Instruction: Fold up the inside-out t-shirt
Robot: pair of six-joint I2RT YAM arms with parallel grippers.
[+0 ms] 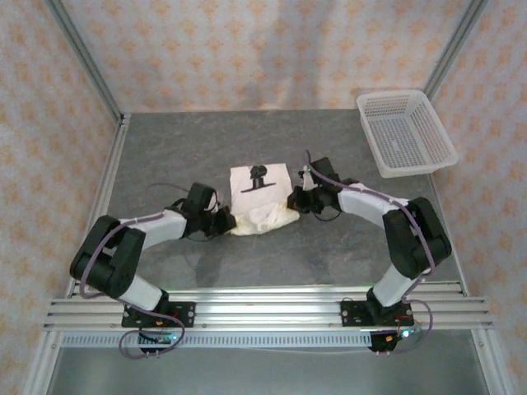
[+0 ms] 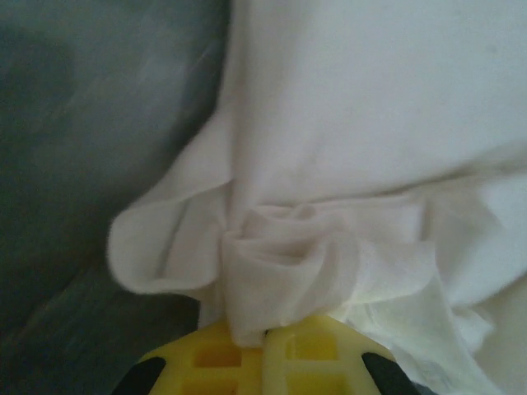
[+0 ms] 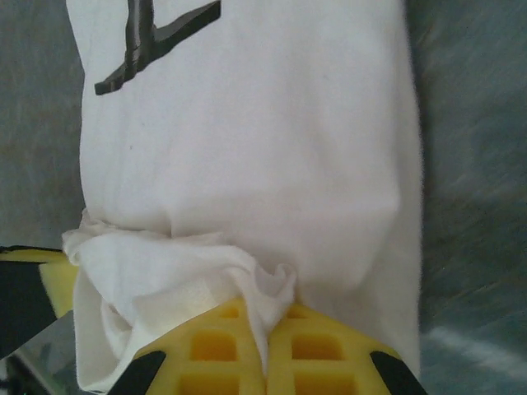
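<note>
Overhead view: evenly, softly lit from above; faint shadows are cast under the arms (image 1: 370, 202) on the table (image 1: 329, 247). Wrist views: the inside-out t-shirt (image 2: 370, 123) is nearly overexposed; table surface is blurred.

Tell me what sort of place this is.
Probably a robot test cell, not a home: left arm and right arm bolted to an aluminium rail, a grey table boxed in by wallpapered panels.

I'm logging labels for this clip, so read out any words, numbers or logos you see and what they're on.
No readable text anywhere.
t-shirt: it carries a dark angular mark, which is a shape, not letters.
mesh basket: no label visible.
</note>
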